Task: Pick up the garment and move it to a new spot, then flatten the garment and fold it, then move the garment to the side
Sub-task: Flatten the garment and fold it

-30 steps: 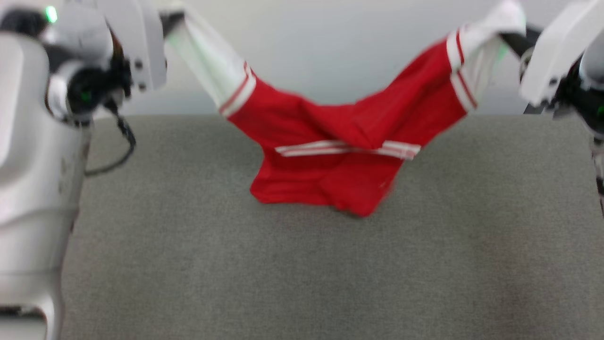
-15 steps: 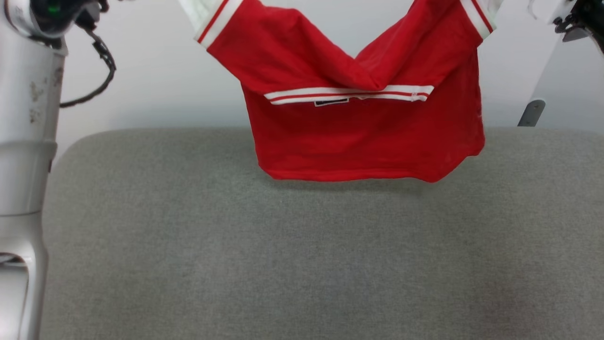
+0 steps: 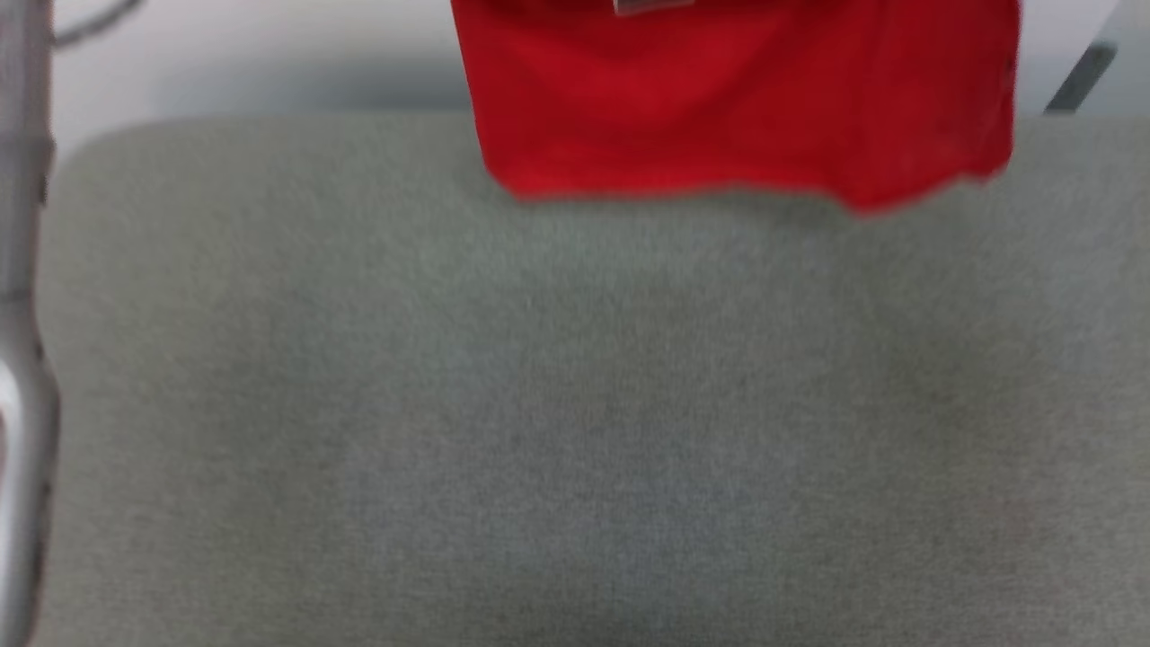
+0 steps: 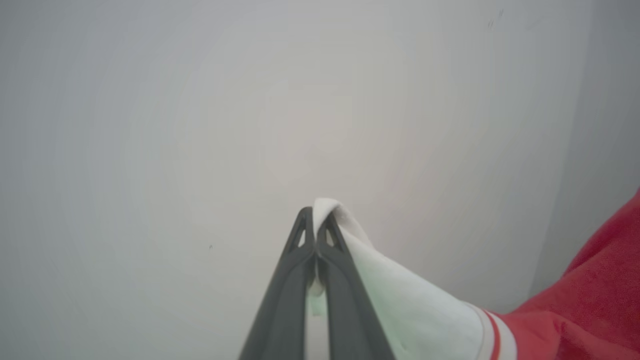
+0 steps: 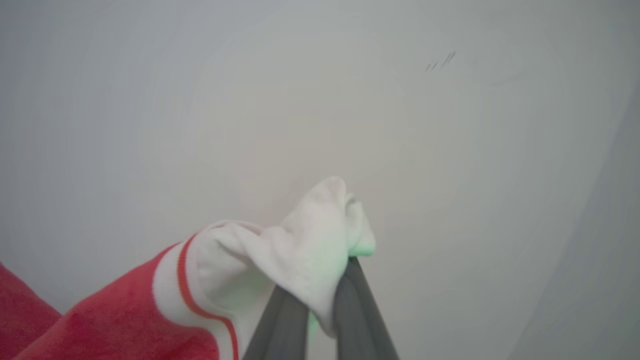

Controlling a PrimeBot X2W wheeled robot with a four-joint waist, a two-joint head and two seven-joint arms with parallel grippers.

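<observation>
A grey, felt-like bench (image 3: 575,404) spreads across the head view, blurred, with its far left corner rounded. Behind its far edge stands a pale wall (image 3: 269,54), shaded in a soft band just above the bench. At the far right a short dark bar (image 3: 1074,79) slants before that wall. In the right wrist view, a few short dark marks (image 5: 440,61) sit on the wall.
</observation>
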